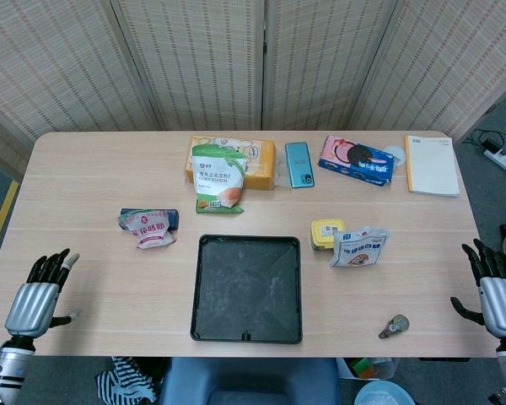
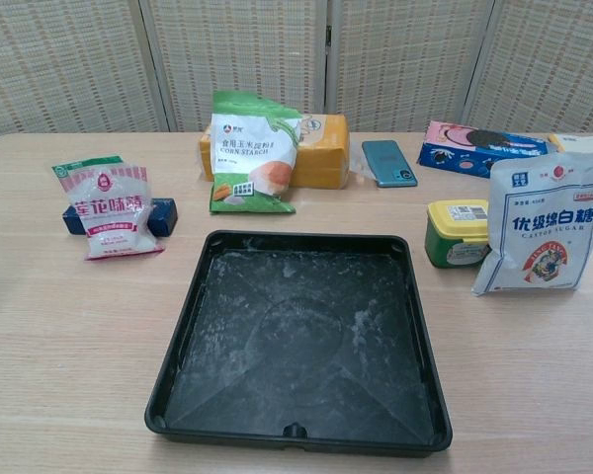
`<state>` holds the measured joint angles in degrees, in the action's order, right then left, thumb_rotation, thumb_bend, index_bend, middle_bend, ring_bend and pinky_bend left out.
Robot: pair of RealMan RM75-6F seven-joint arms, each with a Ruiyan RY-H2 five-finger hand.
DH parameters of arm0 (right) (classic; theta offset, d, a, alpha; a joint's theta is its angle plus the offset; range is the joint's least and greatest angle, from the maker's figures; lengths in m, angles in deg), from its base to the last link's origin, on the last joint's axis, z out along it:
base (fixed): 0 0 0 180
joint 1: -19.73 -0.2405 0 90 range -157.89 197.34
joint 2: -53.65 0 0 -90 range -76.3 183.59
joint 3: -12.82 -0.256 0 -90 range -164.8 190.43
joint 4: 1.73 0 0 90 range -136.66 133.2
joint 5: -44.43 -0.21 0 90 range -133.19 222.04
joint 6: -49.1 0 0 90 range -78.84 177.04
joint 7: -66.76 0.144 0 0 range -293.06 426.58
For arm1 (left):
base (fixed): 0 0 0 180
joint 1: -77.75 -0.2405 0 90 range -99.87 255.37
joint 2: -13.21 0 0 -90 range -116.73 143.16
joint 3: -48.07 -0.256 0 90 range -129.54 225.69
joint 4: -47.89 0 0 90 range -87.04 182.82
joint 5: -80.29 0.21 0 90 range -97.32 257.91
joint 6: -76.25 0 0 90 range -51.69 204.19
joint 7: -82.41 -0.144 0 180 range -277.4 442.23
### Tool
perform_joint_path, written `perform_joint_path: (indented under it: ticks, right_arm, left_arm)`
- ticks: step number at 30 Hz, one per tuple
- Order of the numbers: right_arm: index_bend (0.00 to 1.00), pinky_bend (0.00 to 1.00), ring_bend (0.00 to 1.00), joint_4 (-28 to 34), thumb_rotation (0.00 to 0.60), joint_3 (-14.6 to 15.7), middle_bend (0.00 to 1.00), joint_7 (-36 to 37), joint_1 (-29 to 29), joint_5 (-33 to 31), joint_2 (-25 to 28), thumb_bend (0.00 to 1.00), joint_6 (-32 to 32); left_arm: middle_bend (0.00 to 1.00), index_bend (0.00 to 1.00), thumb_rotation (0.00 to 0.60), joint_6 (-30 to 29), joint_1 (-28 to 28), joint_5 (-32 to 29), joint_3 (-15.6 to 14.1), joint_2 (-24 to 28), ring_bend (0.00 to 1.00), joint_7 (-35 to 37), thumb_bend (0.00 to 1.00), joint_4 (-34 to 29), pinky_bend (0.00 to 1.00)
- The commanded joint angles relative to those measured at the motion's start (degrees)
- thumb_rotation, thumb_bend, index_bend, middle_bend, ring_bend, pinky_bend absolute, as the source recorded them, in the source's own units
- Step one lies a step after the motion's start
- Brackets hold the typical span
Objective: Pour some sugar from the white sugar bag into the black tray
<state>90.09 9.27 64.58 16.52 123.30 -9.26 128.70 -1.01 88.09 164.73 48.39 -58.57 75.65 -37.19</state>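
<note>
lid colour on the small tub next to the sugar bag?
Yellow lid on a green tub, beside the white sugar bag. Clearest in the chest view.

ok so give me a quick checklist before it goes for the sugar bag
1. White sugar bag with blue lettering upright and unobstructed, right of the tray: ok.
2. Bag top open for pouring: cannot tell.
3. Square black plastic tray in front, nothing standing in it, only white powder residue: ok.
4. Right hand free, fingers apart, at the table's right edge: ok.
5. Left hand free, resting clear of the tray: ok.
6. Small yellow-lidded green tub stands close beside the bag, may get bumped: not ok.
</note>
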Motion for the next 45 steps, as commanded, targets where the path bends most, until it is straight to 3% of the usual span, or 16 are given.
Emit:
perform_joint_path:
  ticks: [1, 20, 22, 24, 26, 28, 35, 42, 45]
  right_arm:
    - [0.0, 0.0, 0.0, 0.03, 0.6, -0.02, 0.0, 0.02, 0.07, 0.15, -0.02, 0.28, 0.26]
    - [0.0, 0.0, 0.0, -1.42, 0.6, 0.18, 0.0, 0.46, -0.05, 2.67, -2.19, 0.28, 1.73]
    - [0.0, 0.01, 0.06, -1.67, 0.6, 0.44, 0.0, 0.25, -0.17, 3.44, -2.26, 0.28, 1.81]
    - [0.0, 0.25, 0.3, -2.4, 0.6, 0.3, 0.0, 2.69, -0.33, 4.8, -2.52, 0.28, 2.55]
    - [0.0, 0.67, 0.61, -3.65, 0.6, 0.39, 0.0, 6.04, -0.61, 5.69, -2.56, 0.28, 2.34]
    - [0.0, 0.79, 0.73, -4.88, 0.6, 0.26, 0.0, 7.41, -0.77, 6.28, -2.82, 0.28, 2.7]
    - [0.0, 0.96, 0.89, -6.05, 0.6, 0.64, 0.0, 10.93, -1.36, 6.8, -1.74, 0.28, 1.4]
    - [0.0, 0.98, 0.91, -9.18, 0.6, 0.84, 0.0, 15.56, -2.63, 6.0, -0.79, 0.28, -2.03]
    - [0.0, 0.98, 0.91, -11.46, 0.6, 1.46, 0.0, 21.73, -4.64, 6.89, -0.14, 0.28, -6.09]
  left_arm:
    - [0.0, 0.0, 0.6, 0.06, 0.02, 0.03, -0.06, 0.03, 0.0, -0.14, 0.17, -0.11, 0.0]
    - [0.0, 0.0, 0.6, -0.19, -0.1, -0.01, 0.08, 0.7, 0.0, 1.41, 0.17, -0.21, 0.0]
    - [0.0, 0.0, 0.6, -0.02, -0.06, -0.18, 0.12, 0.71, 0.0, 1.29, 0.17, -0.09, 0.0]
    - [0.0, 0.0, 0.6, 0.14, 0.0, -0.46, 0.2, 0.49, 0.0, 0.52, 0.17, 0.06, 0.0]
    - [0.0, 0.0, 0.6, 0.09, -0.04, -0.57, 0.23, 0.27, 0.0, 0.17, 0.17, 0.14, 0.0]
    - [0.0, 0.0, 0.6, -0.03, -0.09, -0.43, 0.18, 0.23, 0.0, 0.34, 0.17, 0.2, 0.0]
    - [0.0, 0.0, 0.6, -0.82, -0.53, -0.53, 0.23, 0.14, 0.0, -0.53, 0.17, 0.3, 0.0]
    - [0.0, 0.0, 0.6, -0.44, -0.4, -1.38, 0.6, -0.73, 0.01, -1.98, 0.17, 0.75, 0.0]
    - [0.0, 0.0, 0.6, 0.31, -0.18, -1.81, 0.55, -1.16, 0.01, -2.79, 0.17, 1.01, 0.0]
